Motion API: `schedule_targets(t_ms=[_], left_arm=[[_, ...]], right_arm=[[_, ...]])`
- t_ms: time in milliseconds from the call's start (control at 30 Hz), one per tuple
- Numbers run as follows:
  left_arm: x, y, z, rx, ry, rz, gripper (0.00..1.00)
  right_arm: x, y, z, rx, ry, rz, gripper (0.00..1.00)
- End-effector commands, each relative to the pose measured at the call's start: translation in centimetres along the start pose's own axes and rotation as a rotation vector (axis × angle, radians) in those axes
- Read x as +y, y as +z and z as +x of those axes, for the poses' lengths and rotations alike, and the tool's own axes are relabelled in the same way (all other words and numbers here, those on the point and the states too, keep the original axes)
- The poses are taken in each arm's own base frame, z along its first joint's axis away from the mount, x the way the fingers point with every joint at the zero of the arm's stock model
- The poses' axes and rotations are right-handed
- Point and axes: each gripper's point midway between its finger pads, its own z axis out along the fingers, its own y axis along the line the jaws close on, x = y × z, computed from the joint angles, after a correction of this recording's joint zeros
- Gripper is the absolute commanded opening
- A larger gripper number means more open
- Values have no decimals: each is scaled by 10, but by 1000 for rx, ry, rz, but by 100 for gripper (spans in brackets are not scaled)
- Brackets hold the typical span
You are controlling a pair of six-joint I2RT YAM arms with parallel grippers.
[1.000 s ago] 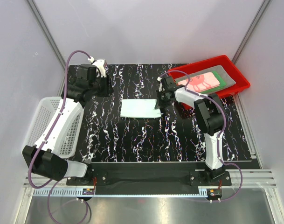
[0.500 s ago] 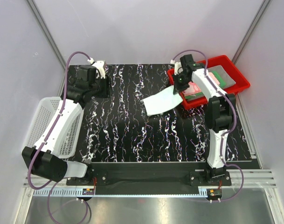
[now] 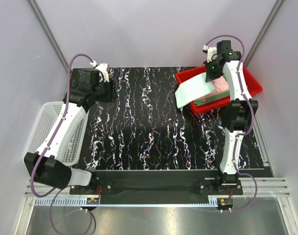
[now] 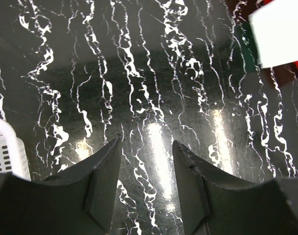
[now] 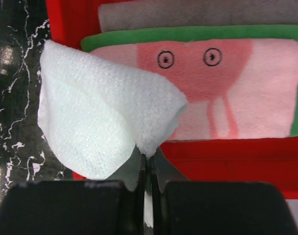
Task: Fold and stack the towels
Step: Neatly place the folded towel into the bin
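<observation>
Pinching pale blue-white towel (image 5: 107,110) in closed right fingers (image 5: 148,159) over red tray (image 3: 251,88); left fingers (image 4: 107,188) apart, empty.

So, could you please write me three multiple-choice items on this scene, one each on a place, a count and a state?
1. Where does the pink towel lie?
A. in the white basket
B. on top of the stack in the red tray
C. on the bare table

2. How many towels already lie in the tray?
A. one
B. five
C. three

3. What is the right gripper doing?
A. pinching the pale blue-white towel
B. standing wide open
C. gripping the tray's rim

Answers: 1 B, pink lies over the green towel and grey towel in the tray; 2 C, those three; 3 A, its fingers are shut on the cloth's edge.
</observation>
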Motion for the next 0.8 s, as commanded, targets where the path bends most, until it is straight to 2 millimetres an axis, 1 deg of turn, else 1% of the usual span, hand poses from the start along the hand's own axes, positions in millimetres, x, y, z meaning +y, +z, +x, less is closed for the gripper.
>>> schedule_targets(t_ms=[0, 67, 100, 133, 167, 200, 300, 333, 367, 400, 433, 467, 500, 533, 567, 600, 633, 667, 700, 767], left_arm=[[-3, -5, -14, -44, 13, 24, 51], [-3, -6, -14, -43, 20, 22, 52], [-2, -6, -14, -44, 22, 16, 52], [-1, -6, -13, -38, 24, 12, 52], [-1, -7, -14, -41, 28, 10, 52], [1, -6, -15, -43, 27, 3, 53], [1, -5, -16, -37, 26, 2, 53], [1, -3, -16, -30, 25, 3, 53], [1, -3, -15, -27, 25, 2, 53], [1, -1, -15, -22, 22, 6, 53], [-1, 1, -15, -20, 23, 12, 53], [-1, 3, -15, -13, 17, 13, 54], [-2, 4, -15, -9, 13, 20, 54], [-3, 4, -15, -3, 11, 27, 54], [-4, 5, -14, 5, 10, 32, 54], [-4, 6, -13, 8, 11, 31, 54], [-3, 5, -14, 6, 11, 27, 54], [-3, 4, -15, 1, 14, 26, 55], [-3, 3, -16, -5, 15, 25, 55], [-5, 1, -21, -19, 17, 31, 56]], right_arm=[[-37, -24, -18, -69, -22, 73, 0], [-46, -27, -23, -86, -49, 87, 0], [-57, -28, -26, -105, -34, 93, 0], [-63, -29, -29, -123, -27, 94, 0], [-69, -18, -25, -108, -3, 80, 0], [-76, -26, -34, -150, 1, 82, 1], [-99, -16, -22, -113, -9, 123, 4], [-106, -13, -20, -117, -10, 129, 5], [-112, -10, -25, -140, -39, 134, 6], [-117, -1, -23, -136, -43, 148, 12], [-124, 5, -25, -150, -40, 165, 30], [-134, 18, -35, -193, -22, 197, 53], [-146, 22, -36, -194, -11, 254, 71], [-152, 24, -39, -210, -5, 276, 78], [-157, 28, -45, -238, -7, 290, 97], [-159, 27, -48, -250, -10, 295, 100], [-160, 25, -53, -270, -6, 301, 100], [-161, 13, -65, -315, 14, 320, 100], [-161, 9, -69, -335, 31, 321, 100], [-154, -6, -84, -398, 68, 308, 100]])
